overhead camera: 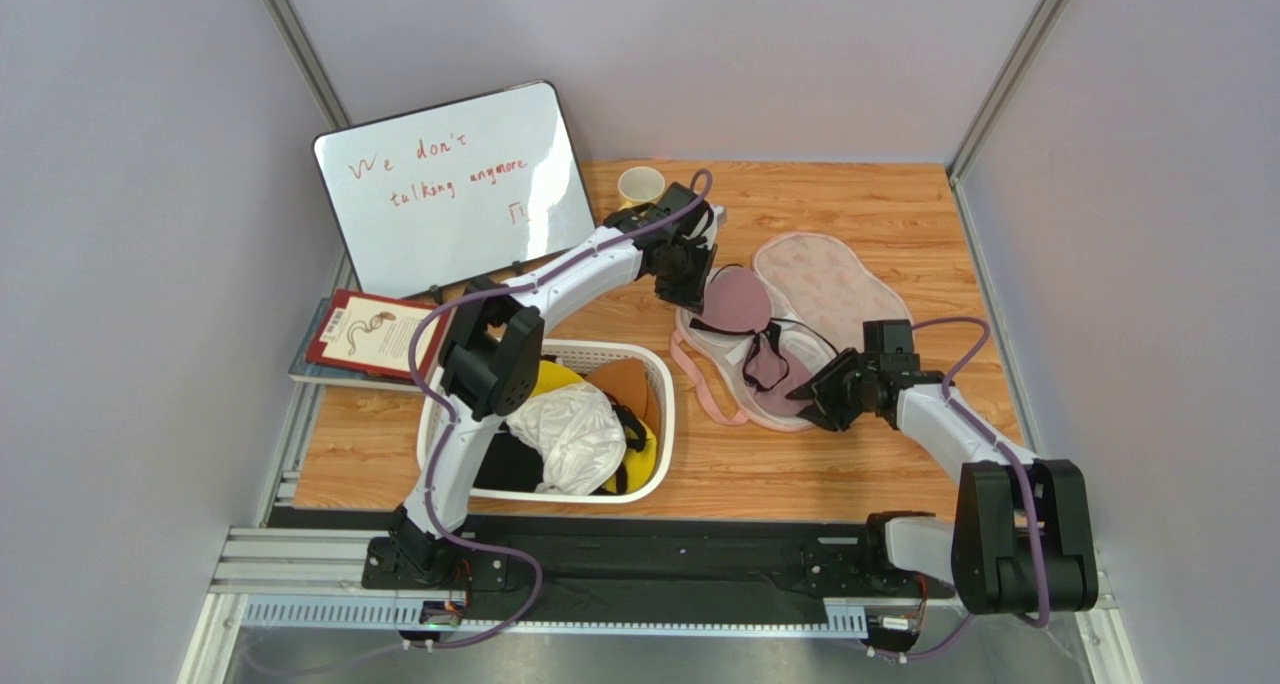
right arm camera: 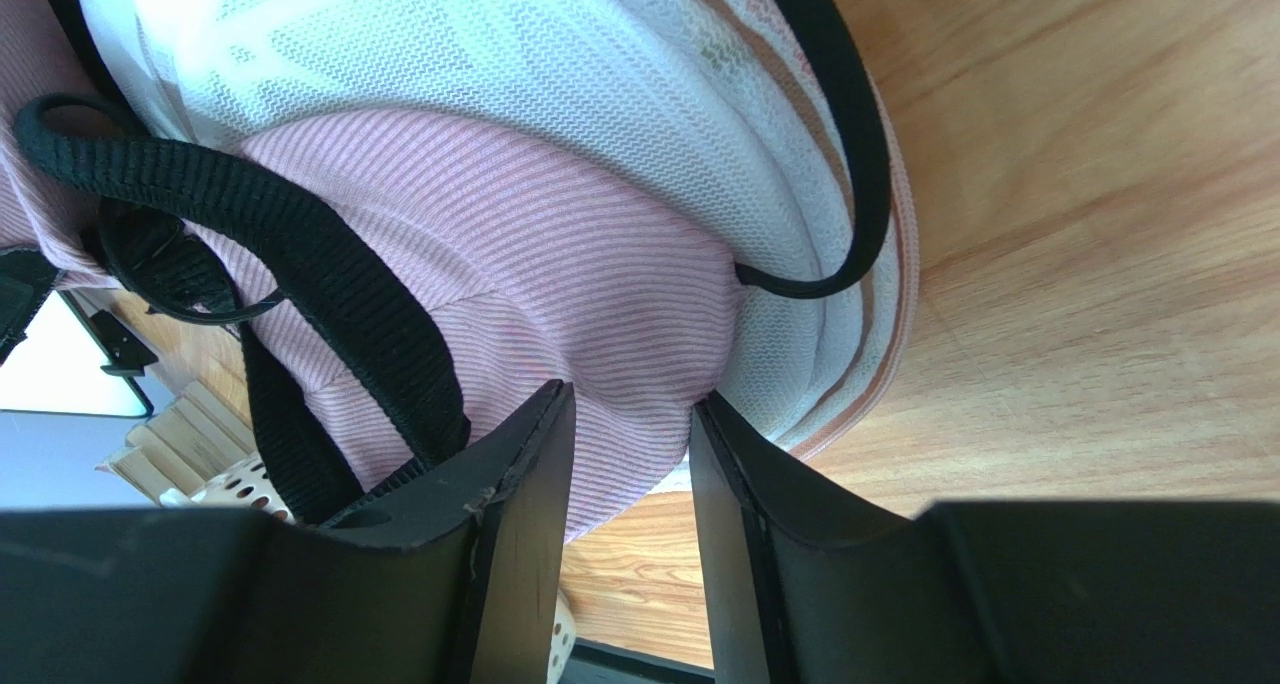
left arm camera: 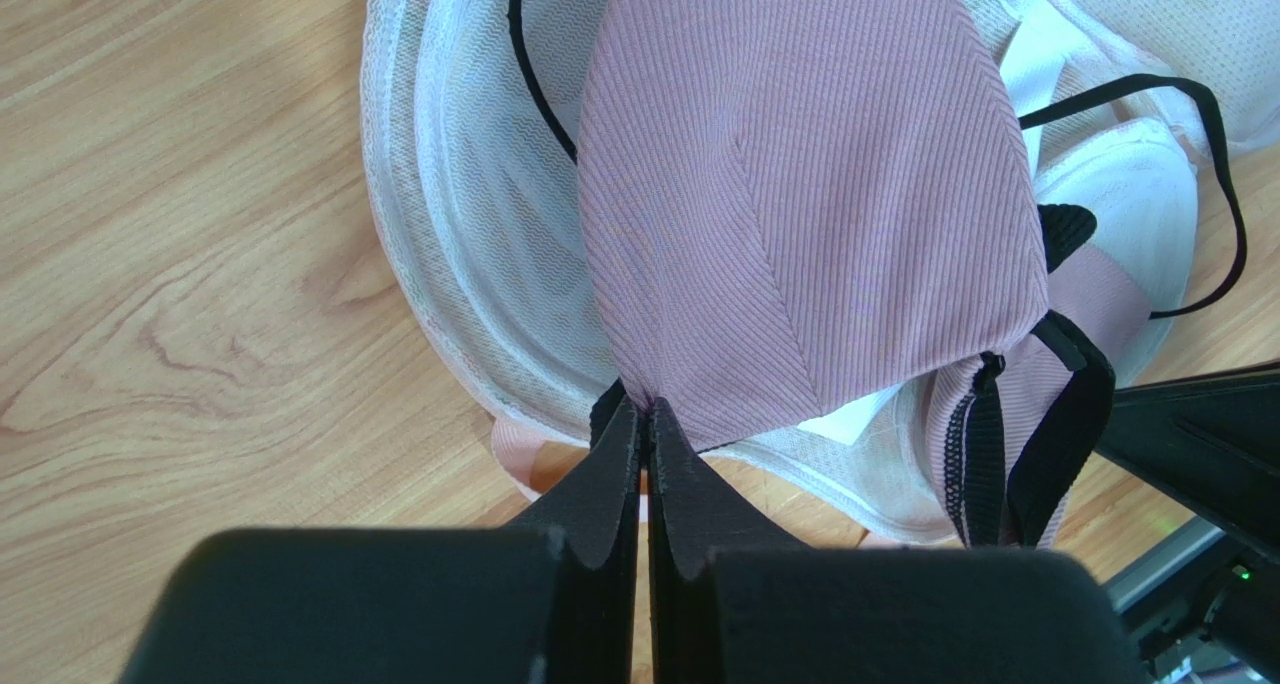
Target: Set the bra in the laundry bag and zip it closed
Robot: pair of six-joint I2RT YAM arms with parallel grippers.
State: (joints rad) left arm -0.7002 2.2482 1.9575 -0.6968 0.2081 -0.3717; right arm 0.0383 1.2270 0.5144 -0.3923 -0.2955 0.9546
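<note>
Lying diagonally, far-left to near-right, across the open laundry bag (overhead camera: 836,276), the bra (overhead camera: 747,318) is pinched at its far cup by the left gripper (left arm camera: 646,408) and has its near cup between the right gripper's still-open jaws.

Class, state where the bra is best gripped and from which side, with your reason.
Pinch the bra at a padded cup's outer edge, low from the side: it lies spread on the laundry bag, rims exposed, straps thin and slack.
</note>
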